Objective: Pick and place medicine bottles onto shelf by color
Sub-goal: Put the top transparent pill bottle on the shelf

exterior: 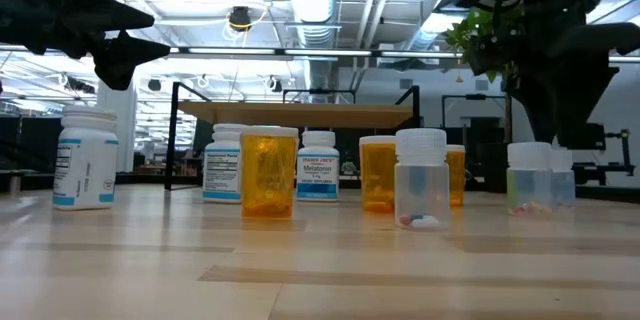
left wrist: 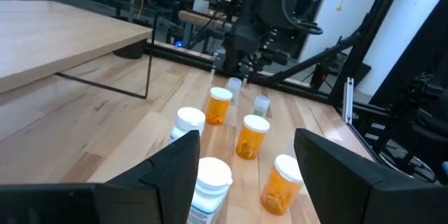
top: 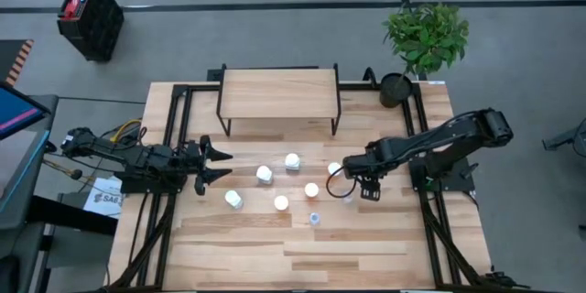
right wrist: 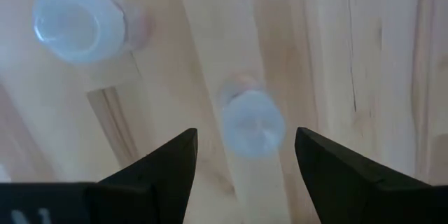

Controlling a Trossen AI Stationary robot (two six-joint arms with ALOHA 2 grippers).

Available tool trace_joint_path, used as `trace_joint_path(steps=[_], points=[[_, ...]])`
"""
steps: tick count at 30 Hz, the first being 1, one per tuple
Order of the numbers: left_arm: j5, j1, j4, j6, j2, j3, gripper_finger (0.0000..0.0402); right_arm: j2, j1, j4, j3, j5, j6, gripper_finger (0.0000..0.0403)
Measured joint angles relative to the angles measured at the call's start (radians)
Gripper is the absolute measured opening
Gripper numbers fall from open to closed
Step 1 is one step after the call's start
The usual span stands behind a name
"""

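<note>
bottles sit in a loose cluster on the desk (top: 366, 256) in front of the shelf (top: 279, 93), whose light wood top is bare. nearest the shelf's front edge are a white-capped bottle (top: 292, 161) and another white bottle (top: 264, 175) just beside it, with a third white bottle (top: 233, 200) farther out toward the left arm. two of the three orange bottles (top: 311, 189) and (top: 281, 203) stand a little farther from the shelf, and a small clear bottle (top: 314, 218) with a few pills in its bottom stands farthest from it. the right pincer (top: 369, 189) hangs pointing down over the end of the cluster that lies off the shelf's right front leg, its fingers (right wrist: 161, 164) apart and holding nothing; in the right wrist view a clear capped bottle (right wrist: 250, 122) sits on the desk between them, not touched, and another clear bottle (right wrist: 75, 24) stands near it. the left pincer (top: 216, 166) hovers off the shelf's left front leg, reaching level toward the bottles with its fingers (left wrist: 168, 171) spread and empty; the nearest white bottle (left wrist: 210, 182) shows just beyond them in the left wrist view. a potted plant (top: 423, 41) stands at the desk's corner past the shelf's right end.
</note>
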Motion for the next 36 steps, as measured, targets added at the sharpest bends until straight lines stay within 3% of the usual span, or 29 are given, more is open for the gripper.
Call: trace_joint_path(steps=[17, 21, 29, 36], points=[[0.0, 0.0, -0.007, -0.001, 0.0, 0.0, 0.0222, 0.109, 0.0, 0.024, 0.0, 0.0, 0.001, 0.0261], [0.0, 0.0, -0.008, -0.001, 0.0, 0.0, 0.0222, 0.099, -0.005, 0.026, 0.0, 0.0, 0.011, 0.0228], [0.0, 0.0, -0.01, -0.002, 0.0, 0.0, 0.0222, 0.105, -0.024, 0.007, 0.003, 0.0, 0.018, 0.0122], [0.0, 0.0, -0.023, -0.002, 0.0, 0.0, 0.0222, 0.108, -0.028, -0.114, 0.112, 0.002, -0.019, 0.0119]])
